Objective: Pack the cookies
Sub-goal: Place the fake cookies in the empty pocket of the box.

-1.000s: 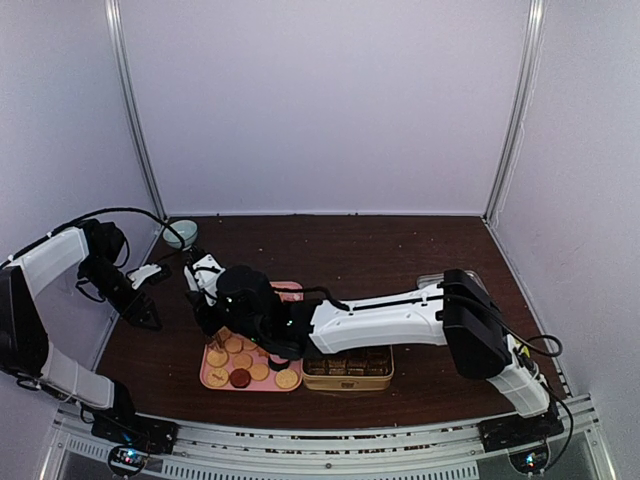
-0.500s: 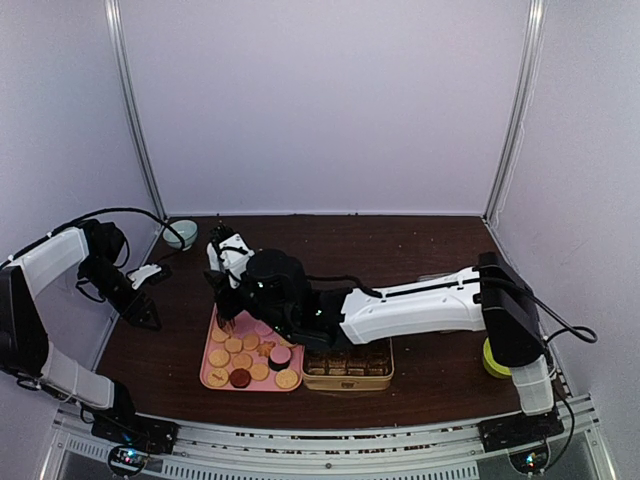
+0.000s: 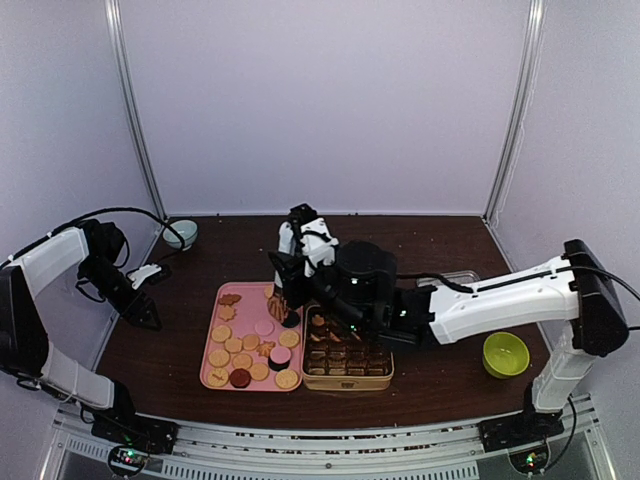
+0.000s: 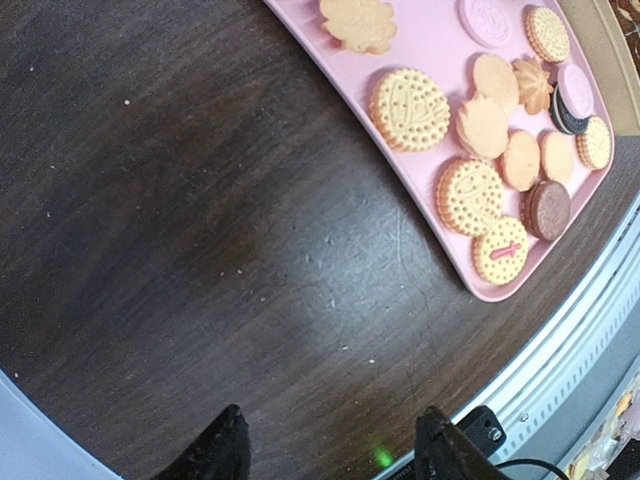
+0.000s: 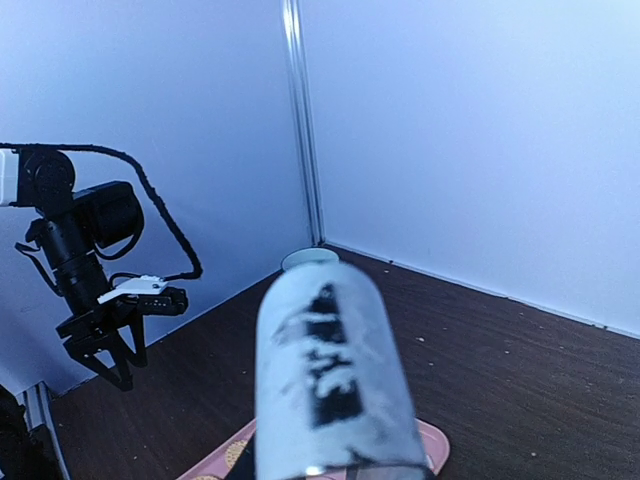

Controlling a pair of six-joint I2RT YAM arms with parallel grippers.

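Several cookies [image 3: 240, 352] lie on a pink tray [image 3: 204, 375]; they are mostly round and tan, with a few dark or pink [image 4: 410, 95]. A mostly empty gold tin [image 3: 347, 382] stands right of the tray. My right gripper [image 3: 288, 275] hangs over the tray's right edge beside the tin, shut on metal tongs [image 5: 335, 380]. The tongs' blurred end fills the right wrist view. A tan cookie [image 3: 277, 303] appears to sit at their lower tips. My left gripper [image 4: 332, 445] is open and holds nothing. It stays low over bare wood left of the tray [image 4: 430, 40].
A green bowl [image 3: 505, 353] stands at the right front, near the right arm's base. A small pale bowl [image 3: 181, 233] sits in the back left corner. White walls close the table on three sides. The table's metal front rail [image 4: 560, 370] runs just past the tray.
The right arm has swung right with the tongs, from the tray's left part to its right edge by the tin, uncovering the green bowl. The left arm has not moved.
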